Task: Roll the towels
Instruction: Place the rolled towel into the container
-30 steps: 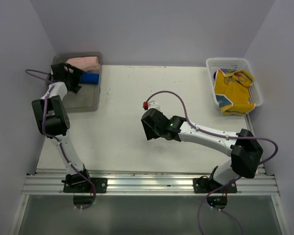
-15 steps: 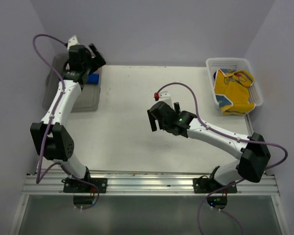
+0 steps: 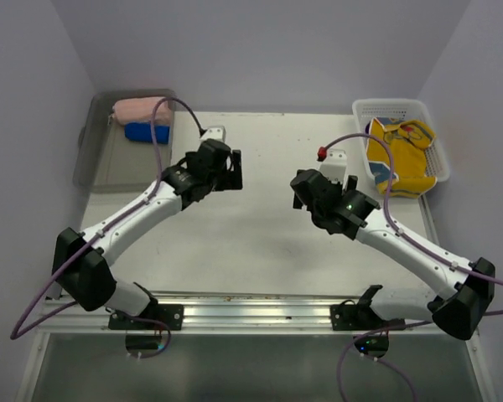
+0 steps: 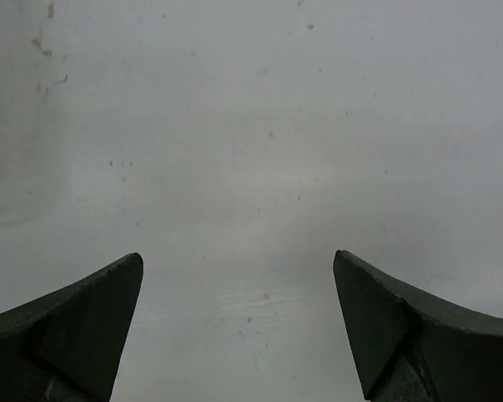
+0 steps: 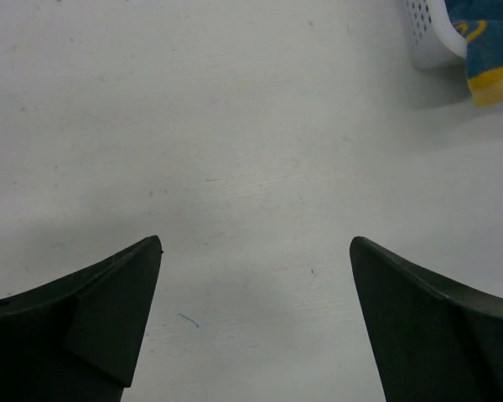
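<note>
Left gripper (image 4: 237,266) and right gripper (image 5: 256,244) are spread wide, nothing held. Pink towel (image 3: 141,109) and blue towel (image 3: 147,132) are laid in the tray (image 3: 109,167). Yellow towel (image 3: 407,159), left in the basket (image 3: 390,104), should be fetched next.

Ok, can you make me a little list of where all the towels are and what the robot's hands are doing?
pink towel: in the tray, at its far end, bundled up
blue towel: in the tray, right beside the pink one
yellow towel: in the basket, loose, hanging over its near edge
left gripper: open, holding nothing, over the table
right gripper: open, holding nothing, over the table, near the basket
</note>
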